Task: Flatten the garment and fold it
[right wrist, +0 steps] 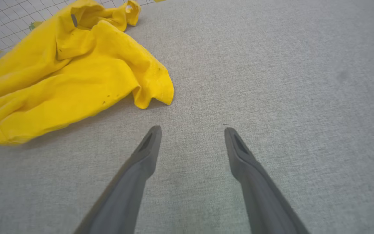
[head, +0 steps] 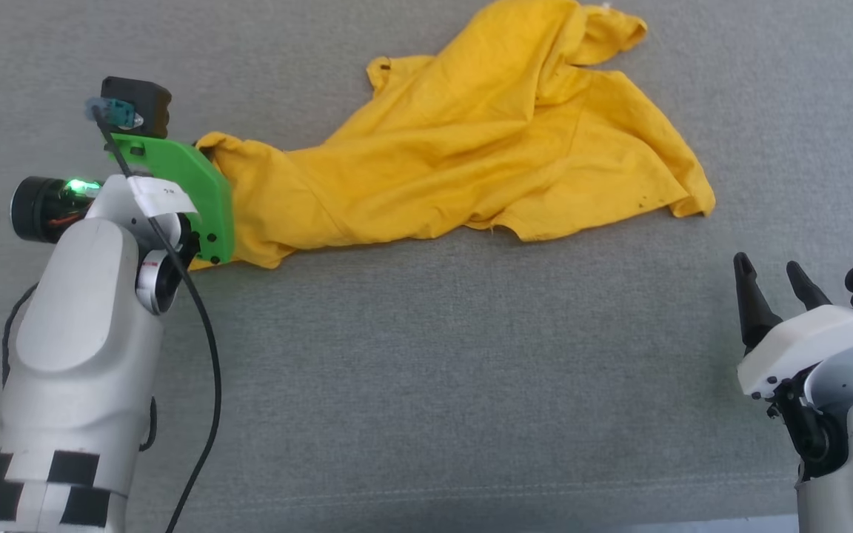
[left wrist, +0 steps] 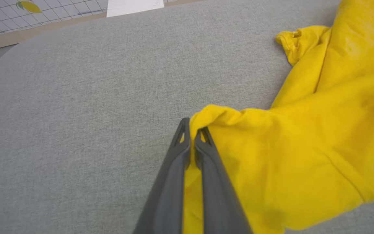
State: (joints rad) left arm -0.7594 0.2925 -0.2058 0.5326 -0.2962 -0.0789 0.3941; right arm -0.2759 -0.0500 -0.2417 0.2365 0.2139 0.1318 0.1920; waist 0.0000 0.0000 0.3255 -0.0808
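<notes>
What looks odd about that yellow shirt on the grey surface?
The shirt lies crumpled, not flat. One end is gathered into a narrow bunch pinched in the shut left claw, and the far side is heaped in folds. Small dark specks, perhaps holes, dot the cloth near its right-hand hem.

A yellow shirt (head: pixel 486 148) lies crumpled on the grey worktop (head: pixel 434 385), running from the left claw (head: pixel 208 196) up and right to the picture's top edge, with one corner spread flat at the far right. Its narrow left end is bunched against the claw's green plate (head: pixel 175 166), which hides the fingers. A black camera (head: pixel 138 104) sits above the plate, and a black cable (head: pixel 208 355) hangs down past the pale forearm (head: pixel 78 355). The right claw (head: pixel 770 263) stands at the lower right, fingers parted and pointing up, well apart from the shirt.
</notes>
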